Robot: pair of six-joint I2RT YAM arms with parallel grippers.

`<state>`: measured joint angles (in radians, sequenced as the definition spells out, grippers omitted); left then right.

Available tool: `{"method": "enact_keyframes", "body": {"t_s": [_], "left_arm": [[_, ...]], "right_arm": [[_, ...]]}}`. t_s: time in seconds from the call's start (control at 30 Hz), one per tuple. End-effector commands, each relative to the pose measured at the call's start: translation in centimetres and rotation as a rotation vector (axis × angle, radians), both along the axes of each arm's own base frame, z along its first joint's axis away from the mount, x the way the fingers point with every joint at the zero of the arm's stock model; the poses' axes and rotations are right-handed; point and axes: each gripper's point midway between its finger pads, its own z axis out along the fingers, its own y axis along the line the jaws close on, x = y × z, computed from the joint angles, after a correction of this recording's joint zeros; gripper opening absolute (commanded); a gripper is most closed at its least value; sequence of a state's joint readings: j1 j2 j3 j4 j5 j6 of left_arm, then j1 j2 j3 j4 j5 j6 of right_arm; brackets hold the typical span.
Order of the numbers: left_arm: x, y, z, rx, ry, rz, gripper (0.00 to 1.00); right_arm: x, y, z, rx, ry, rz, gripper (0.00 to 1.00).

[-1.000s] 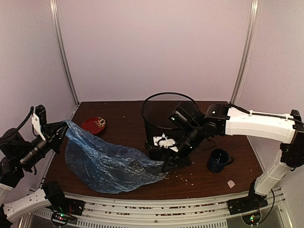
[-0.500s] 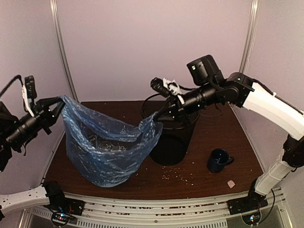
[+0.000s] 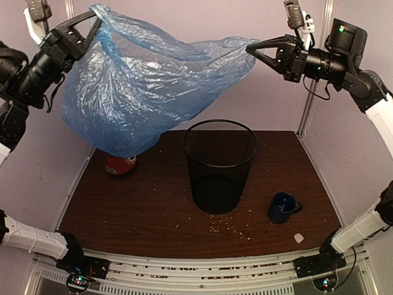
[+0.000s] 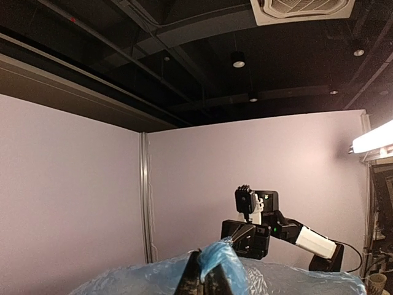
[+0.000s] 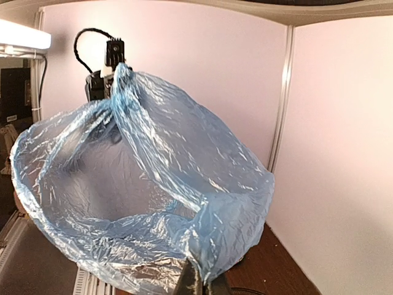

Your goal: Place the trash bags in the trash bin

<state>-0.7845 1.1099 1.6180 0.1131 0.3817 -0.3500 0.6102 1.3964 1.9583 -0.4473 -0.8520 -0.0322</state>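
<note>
Dark table (image 3: 135,209): trash bin (image 3: 219,166), blue mug (image 3: 284,207), red dish (image 3: 120,166), crumbs (image 3: 230,228).

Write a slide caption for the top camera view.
The light-blue trash bag hangs stretched aloft between both jaws, shut on opposite edges; the wire bin stands below.

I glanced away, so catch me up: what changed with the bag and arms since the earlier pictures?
The right gripper closed on the low end of the trash bag, then both arms rose, lifting the bag off the table and stretching it high, above and left of the trash bin. The left gripper kept its grip; bin, mug and red plate stayed put.
</note>
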Motion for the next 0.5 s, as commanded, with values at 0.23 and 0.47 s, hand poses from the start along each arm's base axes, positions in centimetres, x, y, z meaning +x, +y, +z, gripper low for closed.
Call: {"method": "enact_keyframes", "body": {"t_s": [0.23,0.47], "left_arm": [[6.0,-7.9,1.7,-0.049,0.029,-0.104,0.0],[7.7,-13.7,-1.9,0.013,0.093,-0.162,0.0]], "right_arm": [[1.8,-7.8,3.1,0.157,-0.026,-0.383,0.0],[1.9,-10.4,1.7,0.151,-0.042,-0.522,0.0]]}}
